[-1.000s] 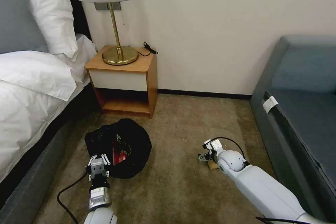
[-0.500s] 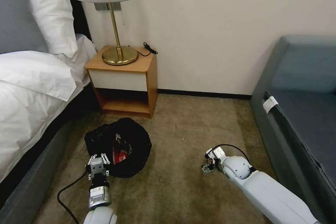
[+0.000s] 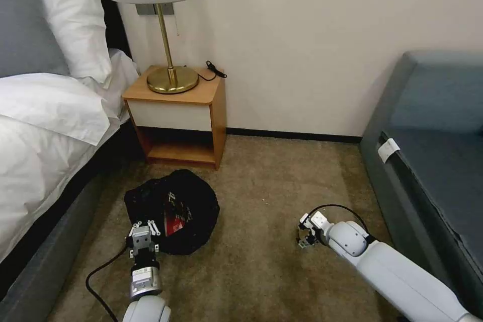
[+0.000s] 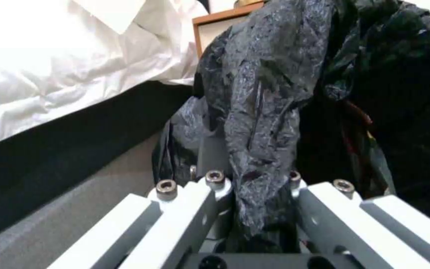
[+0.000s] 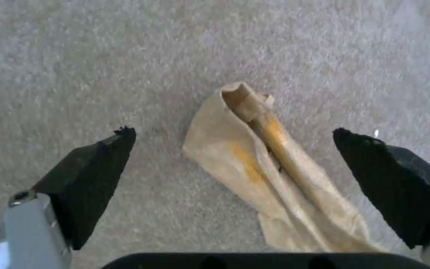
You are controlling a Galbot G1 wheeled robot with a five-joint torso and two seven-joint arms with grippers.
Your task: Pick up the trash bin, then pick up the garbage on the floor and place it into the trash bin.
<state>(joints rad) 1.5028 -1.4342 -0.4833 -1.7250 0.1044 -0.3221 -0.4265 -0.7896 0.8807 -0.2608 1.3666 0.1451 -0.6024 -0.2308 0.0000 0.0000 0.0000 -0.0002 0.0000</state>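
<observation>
While the left gripper [image 4: 255, 194] clamps the bin's liner [image 4: 259, 112], the right gripper [image 5: 235, 186] hangs wide open.
Tan paper wad [image 5: 265, 164] lies between its fingertips [image 5: 95, 172], on carpet [image 5: 75, 56]; next, judged: descend, close.

Tan paper wad [image 5: 270, 168] (on carpet [image 5: 75, 56]), btw spread gripper [image 5: 235, 138]

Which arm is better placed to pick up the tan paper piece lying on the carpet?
The right. Its tool hangs open directly over the tan paper wad, one finger on each side. The left tool is shut on the trash bin's black liner, beside the bed.
</observation>
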